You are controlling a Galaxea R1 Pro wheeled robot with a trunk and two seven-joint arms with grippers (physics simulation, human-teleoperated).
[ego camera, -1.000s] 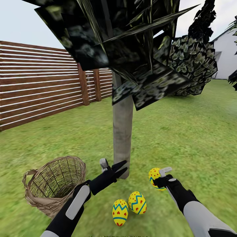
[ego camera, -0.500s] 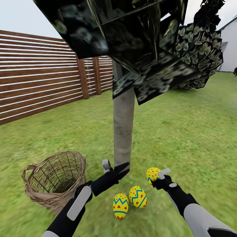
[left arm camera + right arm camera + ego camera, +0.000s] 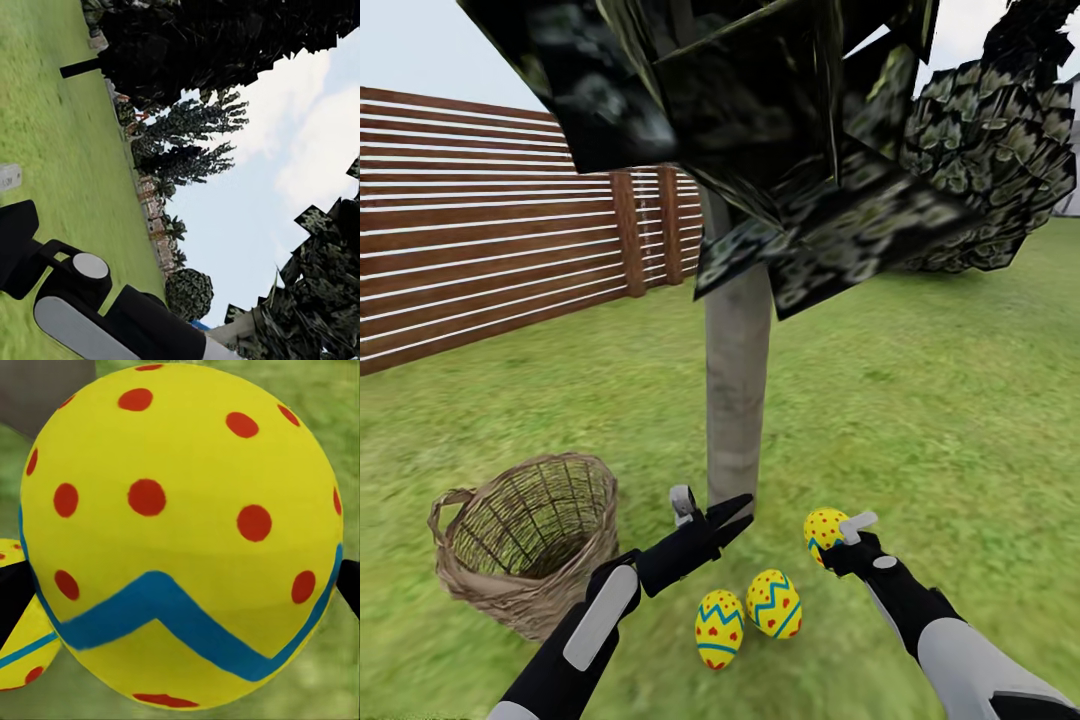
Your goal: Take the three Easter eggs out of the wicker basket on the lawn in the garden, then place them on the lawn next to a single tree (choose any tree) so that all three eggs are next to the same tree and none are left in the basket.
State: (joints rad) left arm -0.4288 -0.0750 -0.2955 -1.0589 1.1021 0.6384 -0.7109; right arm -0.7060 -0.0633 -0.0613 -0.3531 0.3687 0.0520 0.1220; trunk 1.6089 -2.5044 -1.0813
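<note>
The right end effector point(image 3: 838, 537) grips the third egg point(image 3: 823, 533) just above the lawn point(image 3: 940, 400), to the right of the tree point(image 3: 737, 400) trunk; in the right wrist view the egg point(image 3: 180, 536) sits between the dark fingers with grass behind it. Two eggs point(image 3: 720, 628) point(image 3: 774, 603) already lie touching on the grass, near the trunk base, between the two arms. The held egg is near them and near the trunk, so the release appears to need only a short descent. The left end effector point(image 3: 732, 514) points toward the trunk base, slightly parted and holding nothing. The basket point(image 3: 525, 545) stands on the grass to the left; its visible interior looks empty.
</note>
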